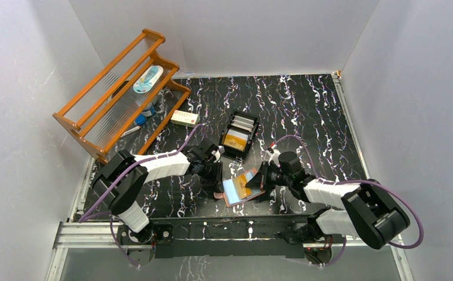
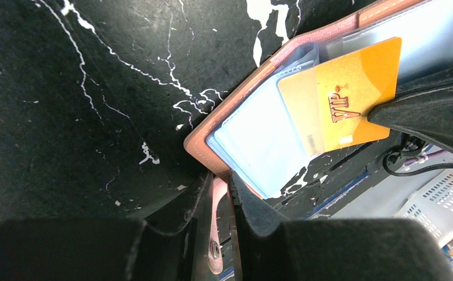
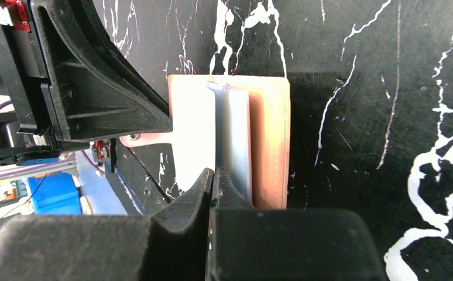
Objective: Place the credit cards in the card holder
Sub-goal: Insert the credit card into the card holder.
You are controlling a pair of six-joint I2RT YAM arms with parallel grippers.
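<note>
Your left jaws clamp the snap tab [image 2: 214,231] of the open card holder [image 2: 203,136] on the tabletop [image 1: 312,117]. Your right jaws pinch a gold credit card [image 2: 353,88], its far end tucked into a clear sleeve [image 2: 253,149].

I count two grippers, left gripper [image 1: 214,177] and right gripper [image 1: 263,175], one card holder [image 3: 271,146] and one VIP gold card [image 2: 353,93] at it. One black tray [image 1: 255,130] holds a second gold card [image 1: 234,140] plus grey-white cards [image 1: 244,123], two as far as I can tell. Also one white-and-red box [image 1: 184,117], and one wooden rack [image 1: 119,93] with one oval blue-white thing [image 1: 148,79] on it
</note>
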